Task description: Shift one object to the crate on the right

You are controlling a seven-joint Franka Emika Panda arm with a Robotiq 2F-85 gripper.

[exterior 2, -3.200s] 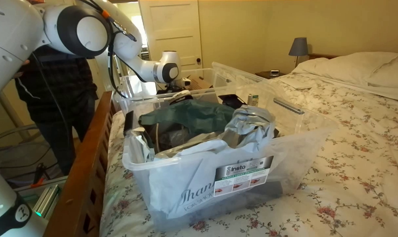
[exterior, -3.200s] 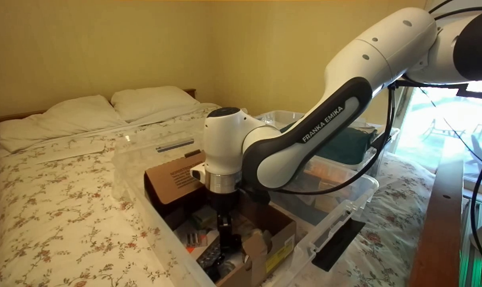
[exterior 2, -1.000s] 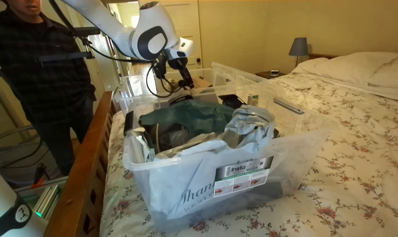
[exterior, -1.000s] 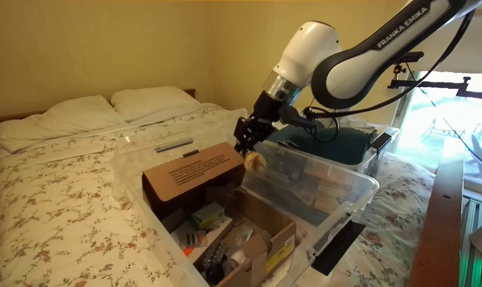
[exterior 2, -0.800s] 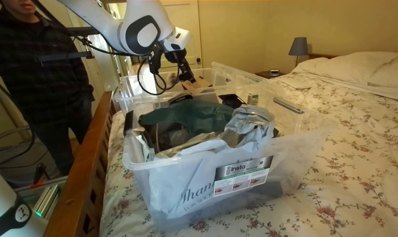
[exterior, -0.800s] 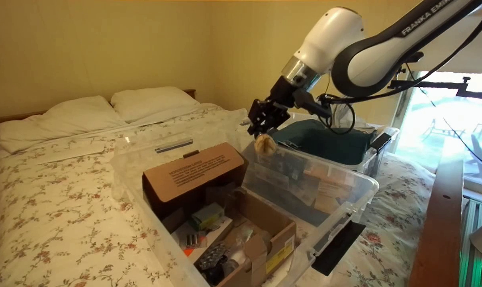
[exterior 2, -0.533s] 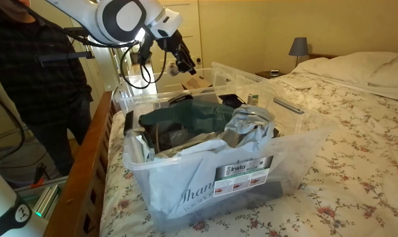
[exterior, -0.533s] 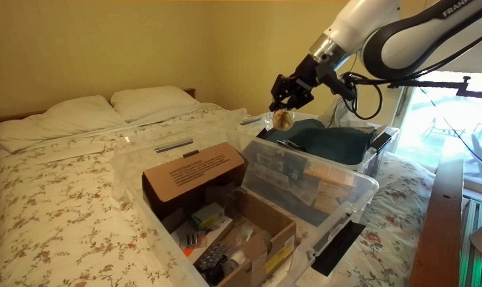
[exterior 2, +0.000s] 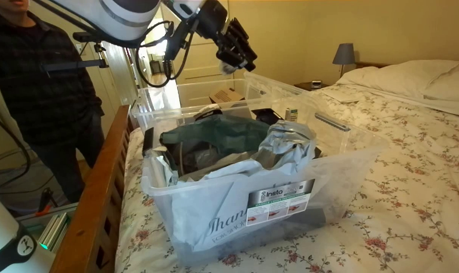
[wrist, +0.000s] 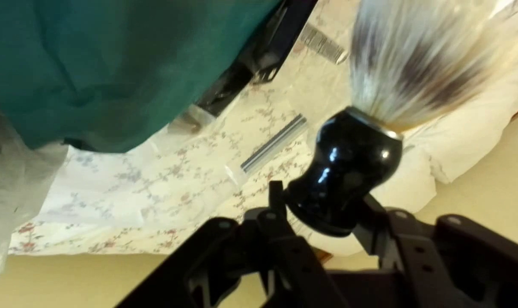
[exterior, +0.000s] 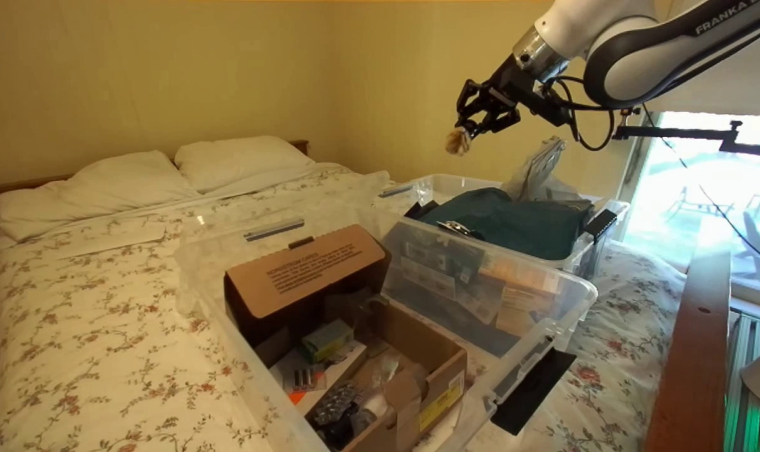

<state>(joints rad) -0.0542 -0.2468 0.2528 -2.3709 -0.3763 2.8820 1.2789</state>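
Observation:
A shaving brush with a glossy black handle (wrist: 344,167) and pale, dark-streaked bristles (wrist: 413,64) is pinched at its handle base by my gripper (wrist: 323,205). In both exterior views the gripper (exterior: 470,127) hangs in the air above the tubs' rims, with the brush tuft (exterior: 458,142) pointing down and away from the arm; the tuft (exterior 2: 226,68) is partly behind the fingers there. The crate, a clear plastic tub (exterior 2: 347,182), holds a dark green bag (exterior 2: 225,132) and grey plastic wrapping (exterior 2: 290,140). In an exterior view the crate (exterior: 446,180) stands below and right of the brush.
Beside the crate, another clear tub (exterior: 531,342) holds an open cardboard box (exterior: 304,270) with several small items. Both tubs stand on a flowered bed (exterior: 103,351). A wooden bed rail (exterior 2: 100,167) runs along one side; a person (exterior 2: 43,76) stands beyond it.
My gripper has risen out of the cardboard box with the brush. It has swung over toward the crate and climbed higher, tilting as it went; the grip has closed on the brush.

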